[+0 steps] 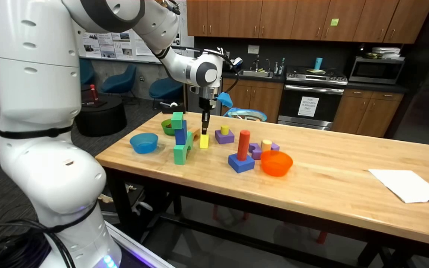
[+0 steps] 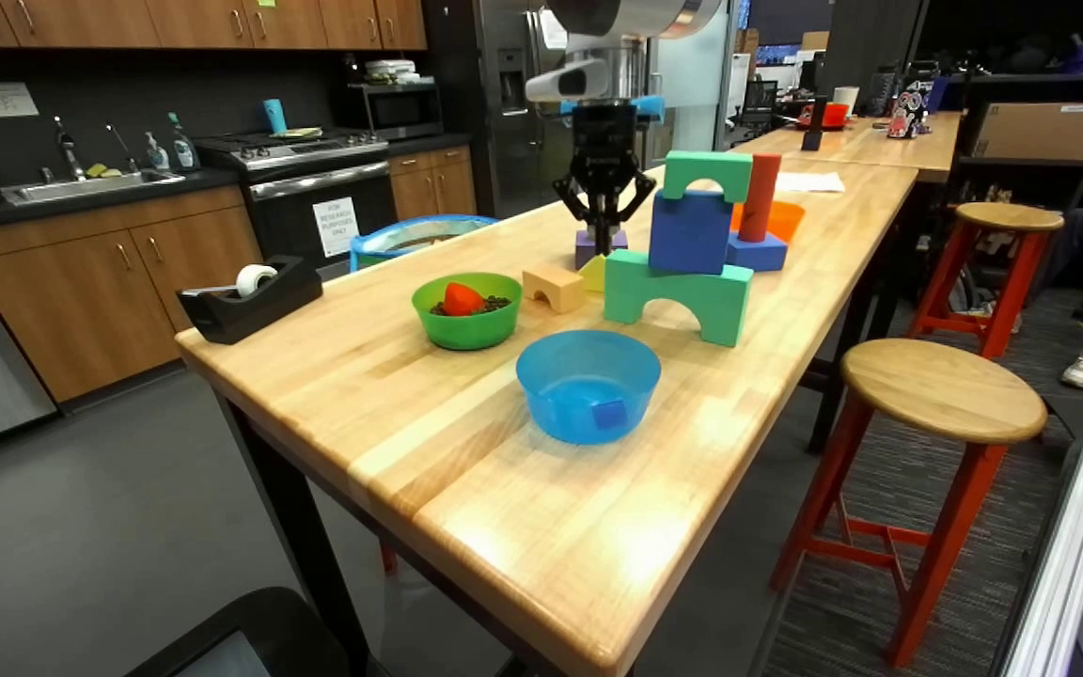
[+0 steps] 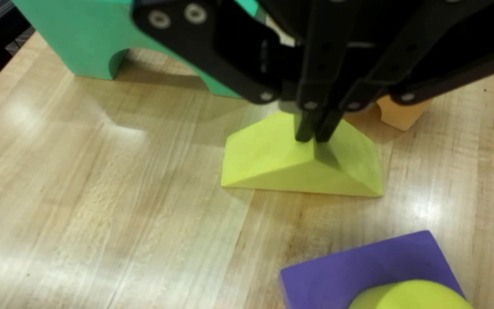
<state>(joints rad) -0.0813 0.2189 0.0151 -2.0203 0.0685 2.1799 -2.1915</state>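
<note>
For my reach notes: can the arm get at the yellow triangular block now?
Likely yes: the tool is right over the yellow triangular block, nothing seen between, and its fingers are already closed on the block's ridge.

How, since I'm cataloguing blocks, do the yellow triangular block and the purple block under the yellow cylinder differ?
The yellow triangular block slopes to a ridge; the purple block is flat-topped. The gripper is closed on the ridge of the yellow triangular block; the purple block carries the yellow cylinder. Both rest on the wooden table.
</note>
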